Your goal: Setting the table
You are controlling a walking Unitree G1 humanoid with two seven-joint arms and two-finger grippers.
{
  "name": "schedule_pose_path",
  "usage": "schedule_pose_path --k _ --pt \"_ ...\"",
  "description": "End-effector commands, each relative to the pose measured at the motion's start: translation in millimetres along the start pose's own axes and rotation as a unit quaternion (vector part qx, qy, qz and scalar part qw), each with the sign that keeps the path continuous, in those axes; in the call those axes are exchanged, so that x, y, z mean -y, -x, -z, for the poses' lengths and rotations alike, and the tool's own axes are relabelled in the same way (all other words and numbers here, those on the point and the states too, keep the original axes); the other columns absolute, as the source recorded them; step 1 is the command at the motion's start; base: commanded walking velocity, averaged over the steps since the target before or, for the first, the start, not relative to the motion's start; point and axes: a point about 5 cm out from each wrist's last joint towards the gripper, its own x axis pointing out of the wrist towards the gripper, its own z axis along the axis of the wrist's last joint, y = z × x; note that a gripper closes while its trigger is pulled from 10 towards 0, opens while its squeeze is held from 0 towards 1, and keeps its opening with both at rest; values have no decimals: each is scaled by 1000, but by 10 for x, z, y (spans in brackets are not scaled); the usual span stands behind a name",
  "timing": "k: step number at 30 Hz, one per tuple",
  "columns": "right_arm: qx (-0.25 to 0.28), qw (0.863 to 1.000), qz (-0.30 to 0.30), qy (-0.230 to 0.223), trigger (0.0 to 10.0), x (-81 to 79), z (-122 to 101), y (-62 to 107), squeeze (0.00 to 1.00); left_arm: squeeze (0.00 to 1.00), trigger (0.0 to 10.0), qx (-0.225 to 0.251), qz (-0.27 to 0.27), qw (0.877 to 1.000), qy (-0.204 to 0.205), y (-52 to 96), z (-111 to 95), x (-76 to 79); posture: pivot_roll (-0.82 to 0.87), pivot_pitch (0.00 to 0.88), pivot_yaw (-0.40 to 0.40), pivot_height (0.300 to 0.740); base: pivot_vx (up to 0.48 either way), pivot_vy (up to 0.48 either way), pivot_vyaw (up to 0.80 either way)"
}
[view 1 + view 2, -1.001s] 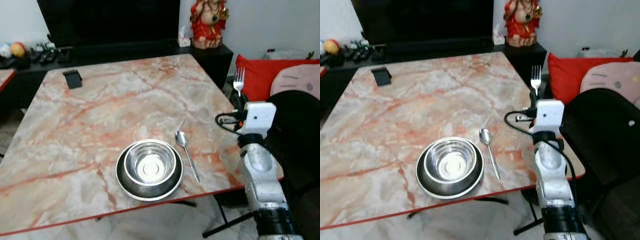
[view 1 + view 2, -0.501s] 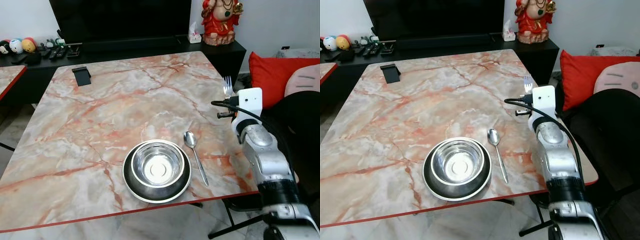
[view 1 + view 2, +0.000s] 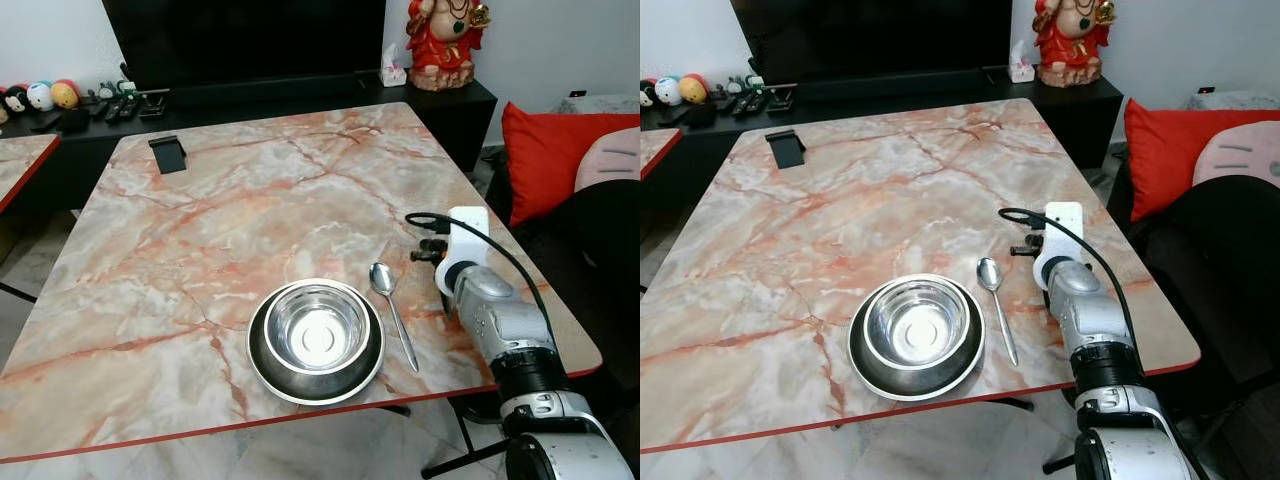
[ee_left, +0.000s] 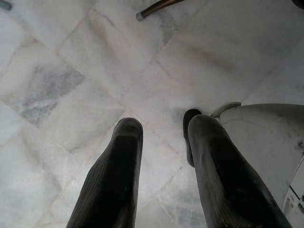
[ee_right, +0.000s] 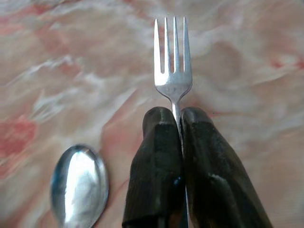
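A steel bowl [image 3: 316, 330] sits in a dark plate [image 3: 264, 362] near the front edge of the marble table [image 3: 250, 220]. A spoon [image 3: 392, 312] lies just right of the plate, bowl end pointing away from me. My right arm [image 3: 480, 300] reaches low over the table, right of the spoon. In the right wrist view my right gripper [image 5: 176, 114] is shut on the handle of a fork [image 5: 172, 71], tines forward, just above the marble beside the spoon [image 5: 78, 183]. My left gripper [image 4: 164, 128] hangs over the tiled floor, open and holding nothing.
A black phone stand [image 3: 167, 153] sits at the table's far left corner. Behind the table are a dark TV cabinet [image 3: 280, 90] and a red statue [image 3: 446, 42]. A red cushion [image 3: 545, 150] and a black chair [image 3: 1230, 270] stand to the right. Another table's corner [image 3: 20, 165] is at the left.
My right arm has come down from beside the table's right edge, with the fork held high, to low over the marble next to the spoon. The camera has shifted as well.
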Motion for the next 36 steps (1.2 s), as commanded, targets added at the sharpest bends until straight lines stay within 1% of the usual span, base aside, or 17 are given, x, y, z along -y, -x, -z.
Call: schedule_pose_path --k 1,4,7,9,10,12,15,19,29,36 --pt "0 1000 -4 10 10000 -41 -46 -18 0 0 10000 -11 -10 1000 -1 28 36 -58 -99 0 83 740 0 0 0" --pt "0 1000 -2 2 10000 -48 -29 -35 0 0 10000 -11 -11 1000 0 28 36 -60 -96 0 83 740 0 0 0" --pt "-5 1000 -6 3 10000 -81 15 -49 0 0 10000 -11 -12 1000 1 29 37 -61 -93 0 82 740 0 0 0" --pt "-12 1000 -8 16 10000 -107 59 -59 0 0 10000 -11 -13 1000 1 30 39 -62 -92 0 83 740 0 0 0" --pt "-14 999 -6 36 10000 -117 83 -64 0 0 10000 -11 -13 1000 2 30 40 -62 -92 0 83 740 0 0 0" --pt "-17 999 -5 45 10000 -127 120 -70 0 0 10000 -11 -12 1000 1 31 41 -62 -92 0 83 740 0 0 0" --pt "-21 999 -8 40 10000 -147 158 -74 0 0 10000 -12 -12 1000 0 32 45 -61 -90 0 83 740 0 0 0" --pt "-21 998 -13 56 10000 -185 196 -78 0 0 10000 -12 -11 1000 -1 34 50 -59 -90 0 82 740 0 0 0" --pt "-19 997 2 76 10000 -142 201 -79 0 0 10000 -14 -10 1000 -4 41 62 -60 -95 0 85 740 0 0 0" --pt "-23 997 4 77 10000 -128 245 -67 0 0 10000 -15 -9 1000 -5 42 64 -60 -99 0 85 740 0 0 0"
